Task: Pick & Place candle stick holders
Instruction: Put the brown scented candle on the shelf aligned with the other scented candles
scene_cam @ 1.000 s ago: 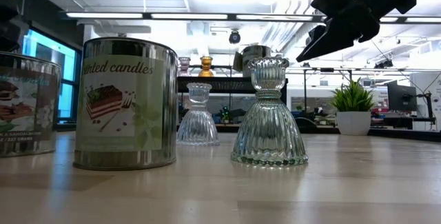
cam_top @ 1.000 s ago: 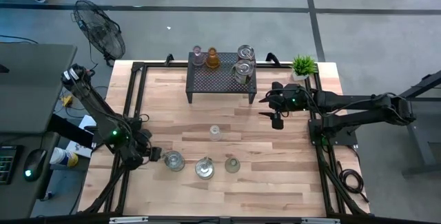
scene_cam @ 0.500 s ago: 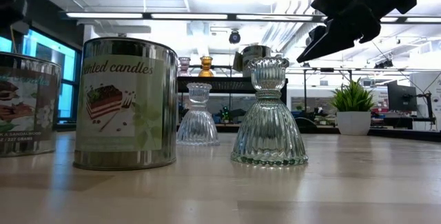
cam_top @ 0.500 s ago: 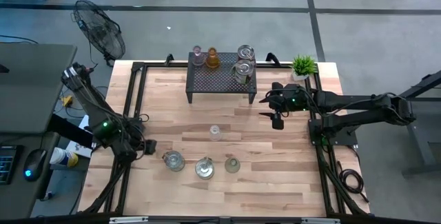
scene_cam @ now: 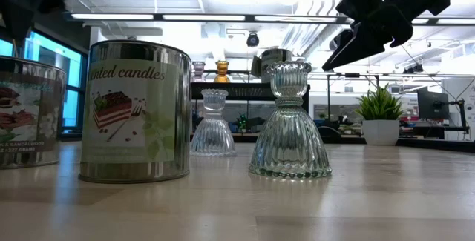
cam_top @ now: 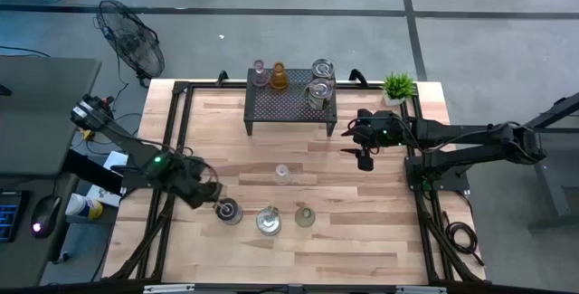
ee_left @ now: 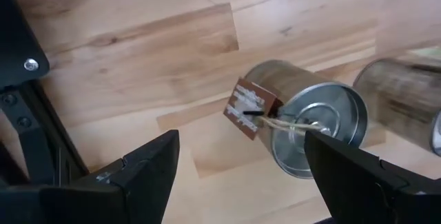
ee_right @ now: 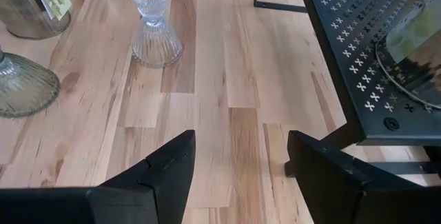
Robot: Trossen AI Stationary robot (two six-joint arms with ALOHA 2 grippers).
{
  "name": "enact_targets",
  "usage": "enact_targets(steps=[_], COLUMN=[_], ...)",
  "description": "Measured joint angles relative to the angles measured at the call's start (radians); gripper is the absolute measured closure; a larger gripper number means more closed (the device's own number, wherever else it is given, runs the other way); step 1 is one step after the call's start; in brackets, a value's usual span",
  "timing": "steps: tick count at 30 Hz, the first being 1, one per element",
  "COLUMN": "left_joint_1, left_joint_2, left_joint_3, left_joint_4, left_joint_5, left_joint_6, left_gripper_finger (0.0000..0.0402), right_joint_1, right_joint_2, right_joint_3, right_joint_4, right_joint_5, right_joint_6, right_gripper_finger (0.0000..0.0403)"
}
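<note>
Two silvery tins [cam_top: 226,210] [cam_top: 268,221] and a clear ribbed glass holder [cam_top: 305,214] stand in a row near the table's front. A smaller clear glass holder [cam_top: 282,175] stands mid-table. On the black perforated stand [cam_top: 271,109] at the far edge are a pinkish holder [cam_top: 260,72], an amber one [cam_top: 279,77] and two silvery ones [cam_top: 318,90]. My left gripper [cam_top: 210,194] is open just left of the leftmost tin [ee_left: 313,131], above the table. My right gripper [cam_top: 362,152] is open and empty, in the air right of the stand.
A small potted plant [cam_top: 397,86] stands at the far right corner. A black frame [cam_top: 176,140] runs along the table's edges. The leftmost tin carries a brown tag [ee_left: 249,107] on a string. Bare wood [ee_right: 227,114] lies between the stand and the front row.
My left gripper has gone toward the table's right edge, closing in on the leftmost tin. The tins and holders have stayed where they were.
</note>
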State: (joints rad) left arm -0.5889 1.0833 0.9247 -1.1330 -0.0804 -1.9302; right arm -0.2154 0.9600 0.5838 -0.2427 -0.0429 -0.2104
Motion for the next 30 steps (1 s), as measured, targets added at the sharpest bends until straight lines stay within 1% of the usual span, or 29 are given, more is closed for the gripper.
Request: enact_targets(steps=[3, 5, 10, 13, 19, 30], left_joint_1=[0.072, 0.109, 0.162, 0.165, 0.163, 0.164], left_joint_2=[0.075, 0.121, 0.210, 0.239, 0.283, 0.347], left_joint_3=[0.043, 0.066, 0.094, 0.097, 0.098, 0.099], left_joint_4=[0.000, -0.001, -0.003, 0.008, 0.008, 0.012], left_joint_5=[0.075, 0.105, 0.167, 0.183, 0.197, 0.205], left_joint_6=[0.095, 0.135, 0.155, 0.159, 0.069, 0.066], left_gripper_finger=[0.0097, 0.0097, 0.0097, 0.0097, 0.0097, 0.0097], right_joint_1=[0.000, 0.000, 0.000, 0.000, 0.000, 0.000], right_joint_2=[0.000, 0.000, 0.000, 0.000, 0.000, 0.000], right_joint_3=[0.000, 0.000, 0.000, 0.000, 0.000, 0.000], right_joint_4=[-0.007, -0.008, -0.012, -0.016, -0.040, -0.052], right_joint_5=[0.000, 0.000, -0.004, -0.019, -0.020, -0.037], right_joint_6=[0.000, 0.000, 0.000, 0.000, -0.010, -0.036], right_gripper_finger=[0.0179, 0.0179, 0.0179, 0.0179, 0.0179, 0.0179])
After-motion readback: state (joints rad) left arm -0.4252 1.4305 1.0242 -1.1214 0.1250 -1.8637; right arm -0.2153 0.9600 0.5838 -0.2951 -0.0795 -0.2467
